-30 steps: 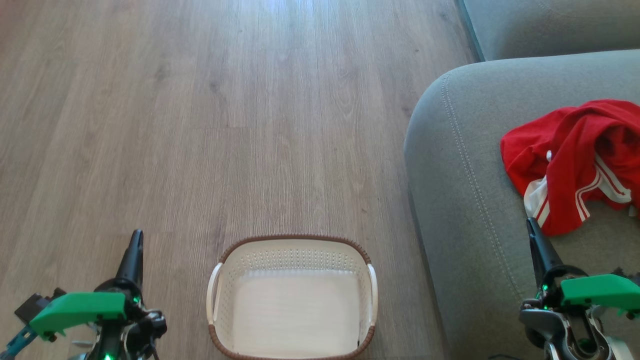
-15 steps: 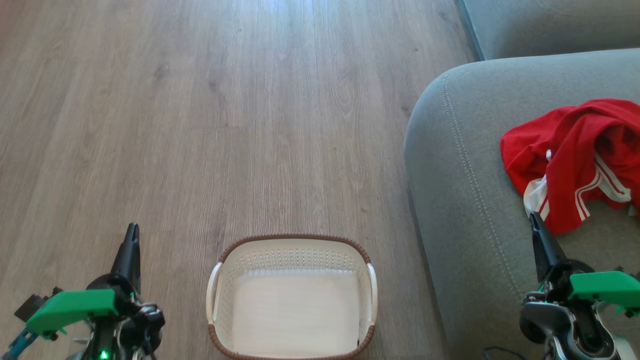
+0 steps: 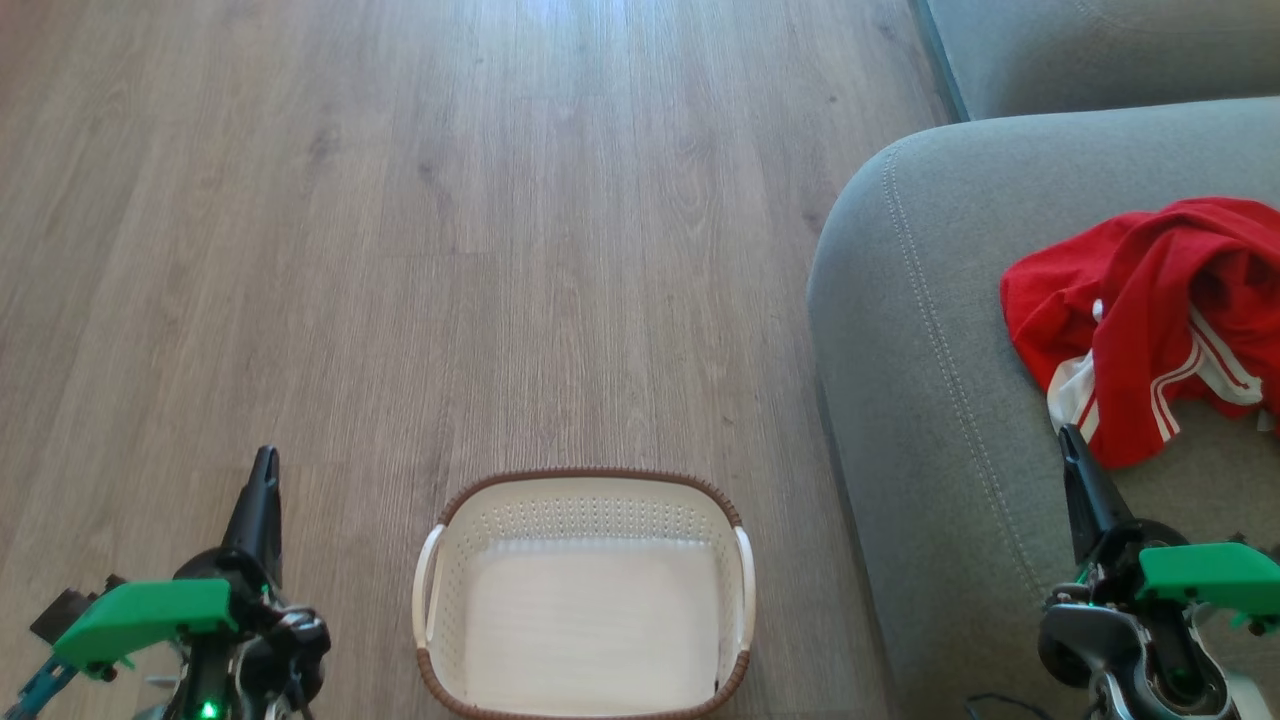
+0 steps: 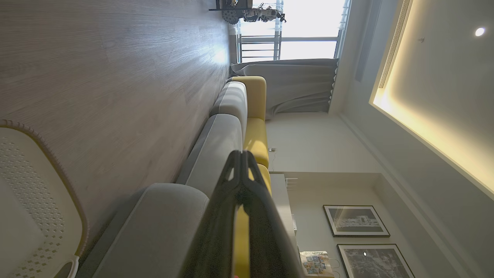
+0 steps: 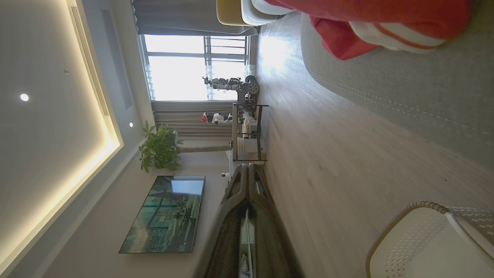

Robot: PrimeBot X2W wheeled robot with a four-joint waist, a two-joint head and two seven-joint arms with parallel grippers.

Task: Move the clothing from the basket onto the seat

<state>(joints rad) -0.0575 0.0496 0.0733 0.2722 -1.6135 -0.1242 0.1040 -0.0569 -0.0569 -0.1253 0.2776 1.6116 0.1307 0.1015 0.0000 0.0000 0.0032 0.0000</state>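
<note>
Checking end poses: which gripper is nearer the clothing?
Right. The right gripper is over the seat, its tip close beside the clothing. The left gripper is over the floor, left of the basket.

Red clothing [image 3: 1150,290] crumpled on seat [image 3: 930,400] — basket [image 3: 585,490] empty.

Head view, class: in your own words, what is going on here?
The basket stands empty on the floor, and the red clothing lies bunched on the seat. The left gripper and the right gripper are both shut, holding nothing. The move looks done.
</note>
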